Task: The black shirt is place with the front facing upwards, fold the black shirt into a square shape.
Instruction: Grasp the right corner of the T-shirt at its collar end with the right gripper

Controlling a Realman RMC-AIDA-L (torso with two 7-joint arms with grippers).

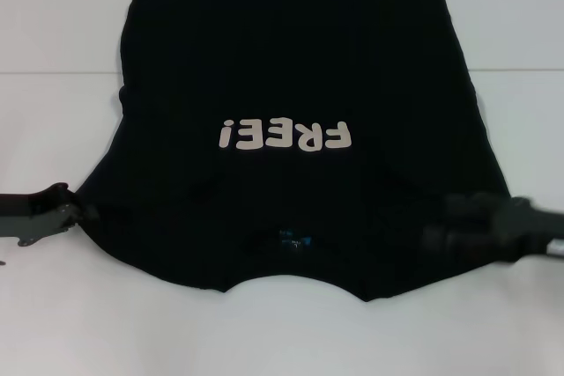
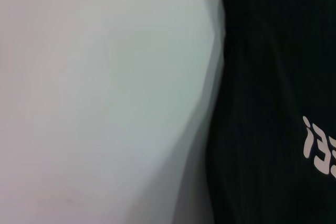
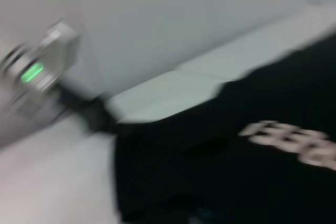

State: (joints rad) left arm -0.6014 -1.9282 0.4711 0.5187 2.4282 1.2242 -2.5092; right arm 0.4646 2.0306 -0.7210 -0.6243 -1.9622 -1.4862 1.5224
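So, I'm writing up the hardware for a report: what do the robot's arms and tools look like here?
In the head view the left tool is black with a dark grey link behind it. The right tool is blurred, black and blocky, ending in a lighter silver-grey section. The right wrist view shows the left arm's silver-grey housing with a green light.

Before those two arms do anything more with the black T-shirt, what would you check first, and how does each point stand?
1. Black shirt front up, "FREE!" lettering showing: ok.
2. Cloth flat on the white table: mostly ok, slight ripples near the collar.
3. Left gripper at the shirt's left shoulder edge: ok.
4. Right gripper at the right shoulder edge: ok, though blurred.
5. Fingers actually pinching cloth: cannot tell.
6. Far hem in view: not ok, cut off.
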